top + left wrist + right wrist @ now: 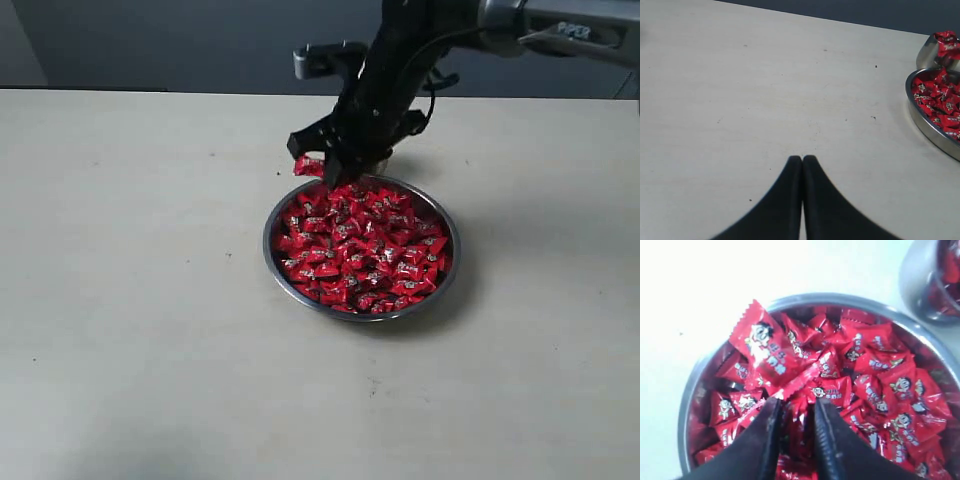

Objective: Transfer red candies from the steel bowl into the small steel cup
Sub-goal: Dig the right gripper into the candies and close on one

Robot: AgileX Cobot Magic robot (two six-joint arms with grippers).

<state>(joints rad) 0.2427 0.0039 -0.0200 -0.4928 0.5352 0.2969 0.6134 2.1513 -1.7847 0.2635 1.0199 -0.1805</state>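
- The red candies (360, 250) lie heaped in the steel bowl (267, 240), filling it up to its thin rim; each has a shiny red wrapper with a small white mark and crimped ends
- 1 candy (762, 347) stands tilted above the heap, with a corner reaching out past the bowl's rim
- The right gripper (796, 404) is raised above the heap at the far side of the bowl; its 2 jaws are drawn in to a narrow gap with red wrapper pinched between them
- The small steel cup (927, 52) stands just beside the bowl's rim and holds more red candies; I cannot tell if they touch
- The bowl sits near the middle of the pale table (130, 300), well in from its edges, with wide flat surface to the left and in front
- The left gripper (802, 159) hangs over that stretch, well apart from the bowl, jaws pressed together on nothing
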